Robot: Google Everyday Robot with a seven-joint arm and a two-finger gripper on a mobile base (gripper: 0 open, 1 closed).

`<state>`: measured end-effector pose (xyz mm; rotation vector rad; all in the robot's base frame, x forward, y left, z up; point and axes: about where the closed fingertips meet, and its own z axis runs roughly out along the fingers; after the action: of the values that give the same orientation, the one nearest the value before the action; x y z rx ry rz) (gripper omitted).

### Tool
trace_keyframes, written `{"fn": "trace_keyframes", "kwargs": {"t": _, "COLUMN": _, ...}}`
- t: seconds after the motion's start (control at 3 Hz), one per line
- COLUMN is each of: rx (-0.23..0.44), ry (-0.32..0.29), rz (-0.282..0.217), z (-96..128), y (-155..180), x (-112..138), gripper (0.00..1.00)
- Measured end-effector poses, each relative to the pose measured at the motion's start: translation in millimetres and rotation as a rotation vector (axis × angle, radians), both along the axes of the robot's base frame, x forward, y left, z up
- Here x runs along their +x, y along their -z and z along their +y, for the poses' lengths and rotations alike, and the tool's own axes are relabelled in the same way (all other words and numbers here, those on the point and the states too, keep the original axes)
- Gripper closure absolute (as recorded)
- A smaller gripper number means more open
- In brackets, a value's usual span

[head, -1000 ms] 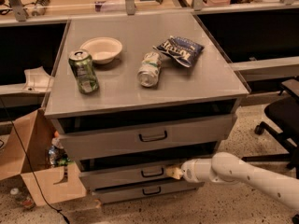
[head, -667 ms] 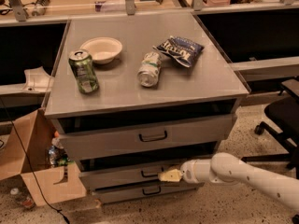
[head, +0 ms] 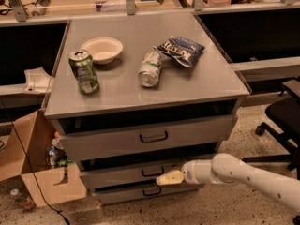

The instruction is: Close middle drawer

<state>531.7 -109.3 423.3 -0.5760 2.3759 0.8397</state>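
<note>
The grey cabinet has three drawers. The middle drawer has a low flat front with a small dark bar handle and stands slightly out, with a dark gap above it. My gripper reaches in from the right on a white arm and its tip lies against the middle drawer's front, just right of and below the handle. The taller top drawer sits above and juts out further. The lowest drawer sits below.
On the cabinet top stand a green can, a white bowl, a can on its side and a blue chip bag. An open cardboard box stands at left. A black office chair stands at right.
My gripper has opened wider, staying in place at the middle drawer's front. The drawers look unchanged.
</note>
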Motion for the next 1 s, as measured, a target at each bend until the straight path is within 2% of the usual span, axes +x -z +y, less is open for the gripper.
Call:
{"fn": "trace_keyframes", "kwargs": {"t": 0.33, "rx": 0.0, "ry": 0.0, "rz": 0.0, "z": 0.0, "y": 0.0, "x": 0.0, "gripper": 0.19}}
{"fn": "trace_keyframes", "kwargs": {"t": 1.0, "rx": 0.0, "ry": 0.0, "rz": 0.0, "z": 0.1, "y": 0.0, "x": 0.0, "gripper": 0.66}}
